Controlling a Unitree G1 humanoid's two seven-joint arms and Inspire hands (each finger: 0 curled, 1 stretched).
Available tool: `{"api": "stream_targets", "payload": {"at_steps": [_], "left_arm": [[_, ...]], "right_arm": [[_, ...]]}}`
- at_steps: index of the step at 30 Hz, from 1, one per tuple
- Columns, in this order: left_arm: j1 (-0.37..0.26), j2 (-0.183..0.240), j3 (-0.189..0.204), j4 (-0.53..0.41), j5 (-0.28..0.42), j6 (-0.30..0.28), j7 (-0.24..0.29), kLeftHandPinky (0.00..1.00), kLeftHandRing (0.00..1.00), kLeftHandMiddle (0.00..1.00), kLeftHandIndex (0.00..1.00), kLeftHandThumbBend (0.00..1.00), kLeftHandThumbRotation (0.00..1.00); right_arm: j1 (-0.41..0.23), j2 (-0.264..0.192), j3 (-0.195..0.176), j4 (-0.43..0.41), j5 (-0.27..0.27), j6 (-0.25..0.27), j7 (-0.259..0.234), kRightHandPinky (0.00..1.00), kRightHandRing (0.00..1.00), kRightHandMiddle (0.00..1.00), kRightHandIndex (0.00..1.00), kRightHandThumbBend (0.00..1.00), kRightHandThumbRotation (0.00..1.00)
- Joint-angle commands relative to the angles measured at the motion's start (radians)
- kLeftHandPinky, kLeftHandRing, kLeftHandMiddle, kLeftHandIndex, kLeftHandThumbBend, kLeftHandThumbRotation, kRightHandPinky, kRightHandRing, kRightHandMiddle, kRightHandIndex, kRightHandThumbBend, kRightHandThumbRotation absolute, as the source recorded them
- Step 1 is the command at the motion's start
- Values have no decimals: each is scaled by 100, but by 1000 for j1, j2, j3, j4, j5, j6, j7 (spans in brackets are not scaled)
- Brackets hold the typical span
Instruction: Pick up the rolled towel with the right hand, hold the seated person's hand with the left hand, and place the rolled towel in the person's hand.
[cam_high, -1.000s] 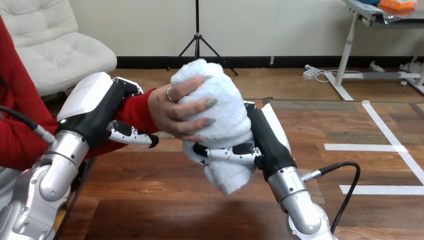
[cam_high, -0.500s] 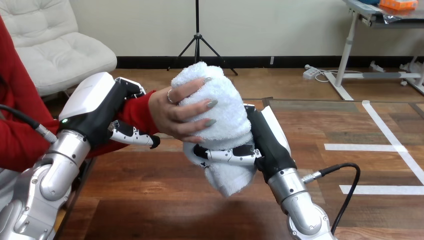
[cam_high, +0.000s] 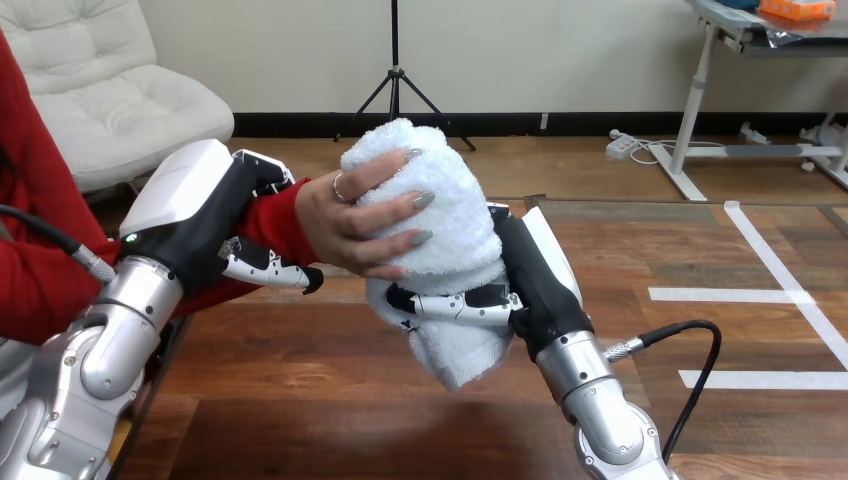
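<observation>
A white rolled towel (cam_high: 440, 215) stands upright above the middle of the wooden table (cam_high: 330, 400). The person's hand (cam_high: 350, 225) comes from the left in a red sleeve and its fingers wrap the towel's upper half. My right hand (cam_high: 525, 270) is behind and right of the towel, its thumb and fingers curled round the lower half. My left hand (cam_high: 205, 215) grips the person's wrist over the red sleeve, thumb underneath.
The table's left edge (cam_high: 165, 360) runs close by my left forearm. A black cable (cam_high: 690, 370) loops off my right forearm at the right.
The towel and both hands on it have barely moved. My grips are unchanged.
</observation>
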Motion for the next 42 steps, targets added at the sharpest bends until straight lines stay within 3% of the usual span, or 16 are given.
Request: {"api": "stream_targets", "payload": {"at_steps": [1, 5, 11, 17, 23, 24, 34, 42], "left_arm": [[-37, 0, 5, -60, -19, -2, 2, 32, 37, 42, 41, 84, 0], [-29, 0, 10, -67, -33, -7, -4, 33, 38, 42, 42, 83, 0], [-6, 5, 21, -104, -63, -3, -31, 37, 43, 46, 46, 80, 4], [27, 16, 30, -151, -71, 7, -48, 45, 52, 54, 54, 81, 29], [62, 20, 44, -205, -87, 33, -78, 51, 60, 62, 61, 92, 50], [67, 20, 46, -212, -90, 38, -83, 53, 62, 64, 63, 95, 57], [119, 22, 65, -305, -152, 113, -163, 60, 72, 74, 73, 100, 73], [154, 24, 83, -345, -212, 127, -217, 66, 80, 81, 80, 100, 78]], "right_arm": [[-35, 15, 11, -63, 11, 2, 14, 25, 31, 37, 44, 66, 0], [-31, 12, 9, -65, 21, 22, 27, 27, 32, 39, 45, 66, 0], [-20, 5, 7, -84, 42, 68, 64, 31, 37, 43, 50, 68, 15], [-3, -7, 9, -132, 59, 135, 113, 37, 45, 51, 56, 77, 36], [9, -33, 21, -181, 42, 190, 154, 46, 55, 60, 64, 86, 54], [10, -39, 24, -186, 35, 194, 159, 51, 60, 64, 68, 89, 61], [20, -70, 22, -210, 52, 225, 228, 68, 76, 77, 81, 99, 84], [27, -90, 17, -220, 69, 236, 273, 77, 83, 83, 87, 100, 96]]}}
